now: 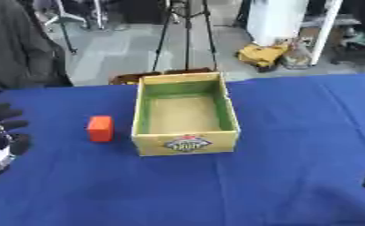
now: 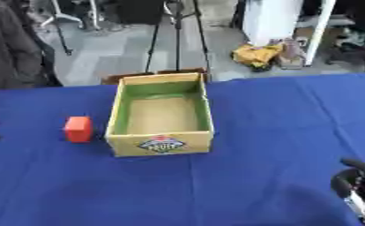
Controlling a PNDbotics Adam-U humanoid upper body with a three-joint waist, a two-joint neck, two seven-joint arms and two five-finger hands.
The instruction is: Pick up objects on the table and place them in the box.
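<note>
The red block [image 1: 100, 128] stands just beside the box [image 1: 185, 145] at its 9 o'clock, at 3 o'clock from the nearer, open and empty left hand [image 1: 2, 137].

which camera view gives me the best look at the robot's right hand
The right eye view. There the right hand shows at the lower right corner, with dark curved fingers over a pale patch. The left eye view catches only a dark sliver of it at the right edge, cut off by the frame.
</note>
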